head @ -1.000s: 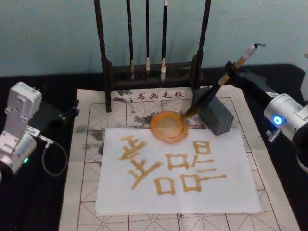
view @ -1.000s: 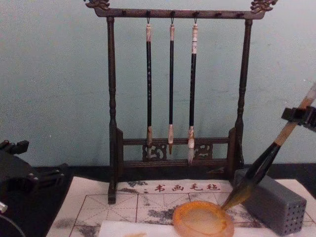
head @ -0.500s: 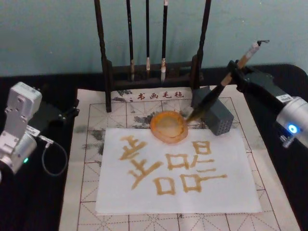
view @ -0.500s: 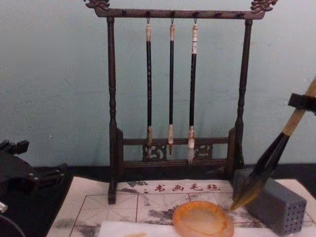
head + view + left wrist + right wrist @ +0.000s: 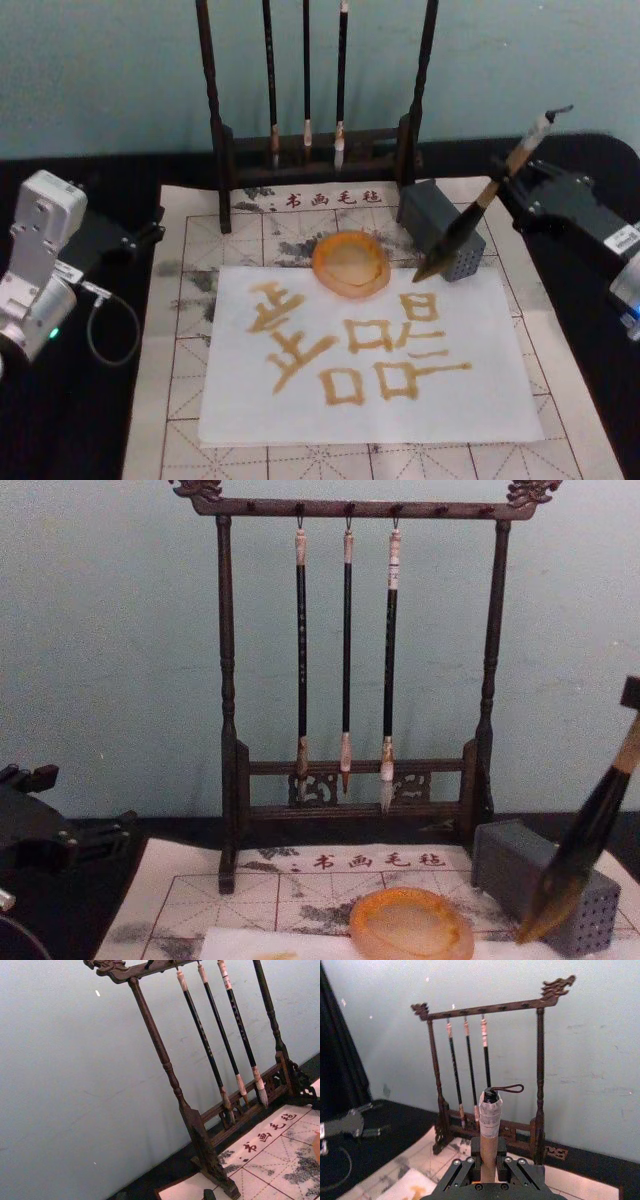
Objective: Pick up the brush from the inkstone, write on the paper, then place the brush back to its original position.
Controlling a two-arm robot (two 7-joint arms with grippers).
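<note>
My right gripper (image 5: 508, 182) is shut on the tan shaft of the brush (image 5: 470, 220), which it holds tilted with the tuft down and to the left. The dark, wet tuft (image 5: 545, 910) hangs in front of the grey block, over the upper right part of the paper (image 5: 300, 405). It is clear of the inkstone (image 5: 350, 263), an orange dish at the paper's top edge. Orange-brown characters cover the paper. In the right wrist view the fingers (image 5: 462, 1166) clamp the brush (image 5: 490, 1115) below its taped end cap. My left gripper (image 5: 150, 232) rests parked at the far left.
A grey block with small holes (image 5: 440, 232) stands right of the inkstone, close behind the brush tuft. A dark wooden rack (image 5: 350, 680) with three thin hanging brushes stands at the back. A stained grid mat (image 5: 185, 330) lies under the paper.
The right gripper has drawn back to the right with the brush. The tuft left the inkstone's rim, passed the grey block and now hangs over the paper's upper right.
</note>
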